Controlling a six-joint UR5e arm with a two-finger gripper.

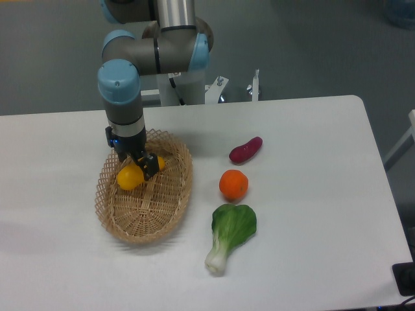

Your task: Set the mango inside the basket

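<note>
The mango (131, 177), smooth and yellow-orange with a long oval shape, sits inside the basket (144, 220) near its far end, released by the gripper (143, 165). The dark fingers are open over the fruit, so that one rounded end shows to the left of them and a smaller tip shows to the right. The basket is an oval of tan woven wicker, tightly plaited across its floor and opening into a loose lattice around the rim. It rests on a white table (311, 246) with a smooth matte top and a rounded corner. The arm (123, 97) comes straight down over the basket, its joints capped in light blue plastic over grey metal tubes. To the right of the basket, well apart from it, lie three other items: a small purple sweet potato (246, 149), tapered and slightly curved, a round orange (233, 184) below it, and a leafy green bok choy (231, 234) with a pale stalk, nearest the camera.
</note>
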